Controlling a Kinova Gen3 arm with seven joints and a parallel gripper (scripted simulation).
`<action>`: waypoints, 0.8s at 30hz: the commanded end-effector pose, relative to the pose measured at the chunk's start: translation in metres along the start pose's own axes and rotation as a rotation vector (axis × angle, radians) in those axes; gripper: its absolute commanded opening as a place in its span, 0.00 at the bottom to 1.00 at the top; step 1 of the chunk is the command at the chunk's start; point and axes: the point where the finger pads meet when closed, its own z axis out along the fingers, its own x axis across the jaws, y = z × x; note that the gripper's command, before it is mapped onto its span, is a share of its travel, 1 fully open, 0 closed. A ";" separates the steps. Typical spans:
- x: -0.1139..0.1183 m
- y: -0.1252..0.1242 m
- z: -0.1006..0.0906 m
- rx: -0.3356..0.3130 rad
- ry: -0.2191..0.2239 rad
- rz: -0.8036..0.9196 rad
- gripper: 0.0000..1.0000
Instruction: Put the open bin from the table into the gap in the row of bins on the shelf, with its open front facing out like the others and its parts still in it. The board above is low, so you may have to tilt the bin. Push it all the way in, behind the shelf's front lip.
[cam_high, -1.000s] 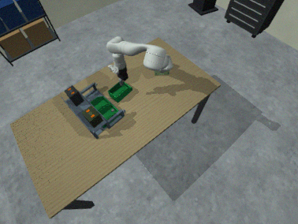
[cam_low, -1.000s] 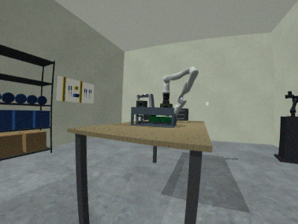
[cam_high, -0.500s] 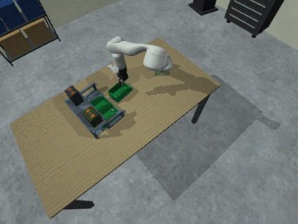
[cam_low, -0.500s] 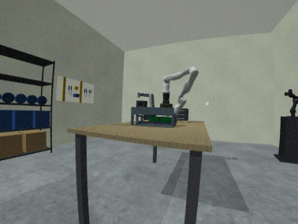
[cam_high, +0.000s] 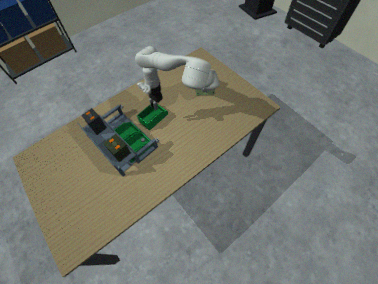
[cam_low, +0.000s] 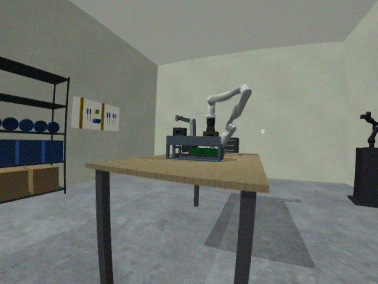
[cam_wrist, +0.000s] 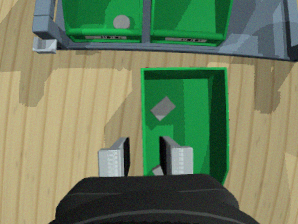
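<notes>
The open green bin (cam_high: 152, 116) sits on the table beside the grey shelf (cam_high: 120, 140). In the wrist view the bin (cam_wrist: 185, 123) lies just in front of the shelf (cam_wrist: 160, 36), and a small grey part (cam_wrist: 162, 108) lies inside it. My gripper (cam_wrist: 144, 150) points down over the bin's near left corner. Its fingers stand apart, one on each side of the bin's left wall, without pressing on it. The gripper also shows in the overhead view (cam_high: 155, 104) and far off in the side view (cam_low: 210, 131).
Green bins (cam_wrist: 100, 3) (cam_wrist: 193, 3) sit side by side in the shelf; one holds a round grey part (cam_wrist: 121, 22). Dark bins (cam_high: 94, 120) (cam_high: 115, 149) with orange parts stand at the shelf. The arm's base (cam_high: 200, 77) is on the tabletop, well in from the edges.
</notes>
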 end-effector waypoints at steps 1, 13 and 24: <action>0.000 -0.001 -0.002 0.006 0.000 0.012 0.55; 0.000 0.000 -0.001 0.006 0.000 0.012 0.55; 0.000 0.000 0.001 0.005 -0.001 0.013 0.55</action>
